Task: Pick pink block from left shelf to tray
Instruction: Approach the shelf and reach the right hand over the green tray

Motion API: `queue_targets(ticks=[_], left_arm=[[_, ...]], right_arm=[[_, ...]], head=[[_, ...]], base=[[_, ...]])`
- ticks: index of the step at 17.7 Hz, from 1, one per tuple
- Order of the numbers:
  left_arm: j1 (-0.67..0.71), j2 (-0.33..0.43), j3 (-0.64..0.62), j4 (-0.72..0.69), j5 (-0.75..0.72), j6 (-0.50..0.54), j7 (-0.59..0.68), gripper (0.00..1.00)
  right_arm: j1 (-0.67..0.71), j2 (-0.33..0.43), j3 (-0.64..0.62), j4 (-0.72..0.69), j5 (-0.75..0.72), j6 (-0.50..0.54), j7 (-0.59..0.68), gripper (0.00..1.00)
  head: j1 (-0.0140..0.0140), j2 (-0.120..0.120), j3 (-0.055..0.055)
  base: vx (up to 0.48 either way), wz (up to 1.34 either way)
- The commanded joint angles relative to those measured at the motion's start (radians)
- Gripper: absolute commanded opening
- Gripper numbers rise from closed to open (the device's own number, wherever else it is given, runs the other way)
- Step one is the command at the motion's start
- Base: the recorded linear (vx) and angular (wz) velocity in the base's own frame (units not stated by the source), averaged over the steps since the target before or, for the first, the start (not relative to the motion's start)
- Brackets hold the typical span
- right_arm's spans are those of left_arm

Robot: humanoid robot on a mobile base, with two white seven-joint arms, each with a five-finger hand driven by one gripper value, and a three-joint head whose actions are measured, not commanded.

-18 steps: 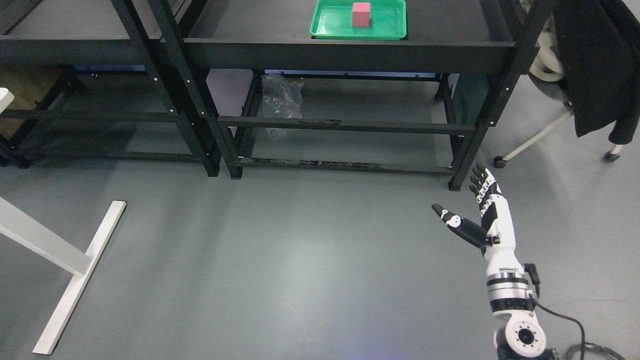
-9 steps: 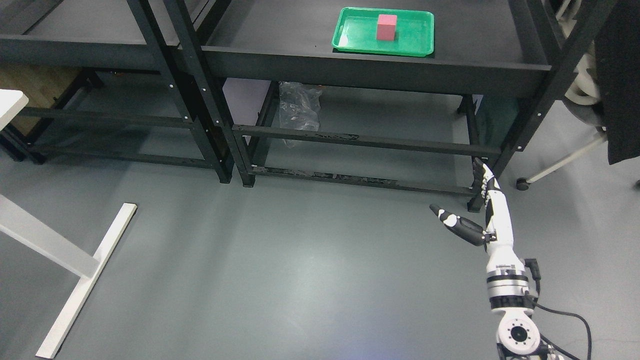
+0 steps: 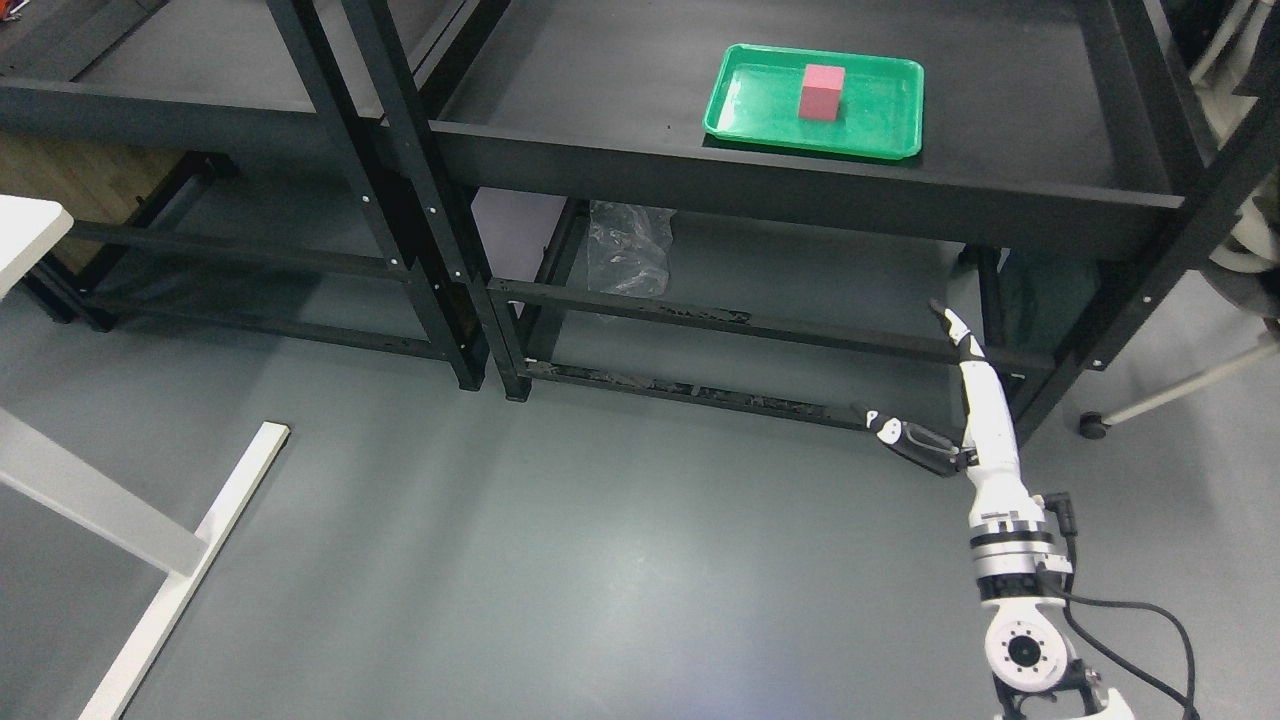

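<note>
A pink block (image 3: 822, 91) stands upright inside a green tray (image 3: 745, 105) on the top shelf of the right-hand black rack. My right hand (image 3: 925, 385) hangs low at the lower right, well below and in front of that shelf, over the floor. Its fingers are straight, the thumb is spread out to the left, and it holds nothing. The left arm does not show.
A second black rack (image 3: 200, 100) stands to the left, its top shelf bare. A crumpled clear plastic bag (image 3: 628, 248) lies on the lower level of the right rack. A white table leg (image 3: 170, 560) crosses the lower left floor. A chair caster (image 3: 1090, 425) sits at the right.
The whole picture has shifted down and to the right, so the camera has moved. My right hand has turned more edge-on and sits slightly higher against the rack's lower bar.
</note>
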Motion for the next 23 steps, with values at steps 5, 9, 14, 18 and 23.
queue_targets(ticks=[5,9,14,18,23], left_arm=[[0.020,0.017,0.000,-0.017,0.000,0.000,0.000,1.00],[0.020,0.017,0.000,-0.017,0.000,0.000,0.000,1.00],[0.020,0.017,0.000,-0.017,0.000,0.000,0.000,1.00],[0.020,0.017,0.000,-0.017,0.000,0.000,0.000,1.00],[0.020,0.017,0.000,-0.017,0.000,0.000,0.000,1.00]], right_arm=[[0.000,-0.017,-0.006,-0.001,0.363,-0.053,-0.035,0.99],[-0.003,-0.017,0.021,-0.001,0.718,0.042,-0.045,0.99],[0.003,-0.017,0.046,-0.001,0.760,0.051,-0.038,0.99],[0.004,-0.017,0.038,-0.002,0.587,-0.014,-0.155,0.99],[0.012,-0.017,0.037,-0.002,0.510,-0.081,-0.306,0.99]], head=[[0.0000,0.000,0.000],[0.0000,0.000,0.000],[0.0000,0.000,0.000],[0.0000,0.000,0.000],[0.0000,0.000,0.000]], base=[[0.213,0.09],[0.241,0.02],[0.249,0.01],[0.241,0.00],[0.247,-0.04]])
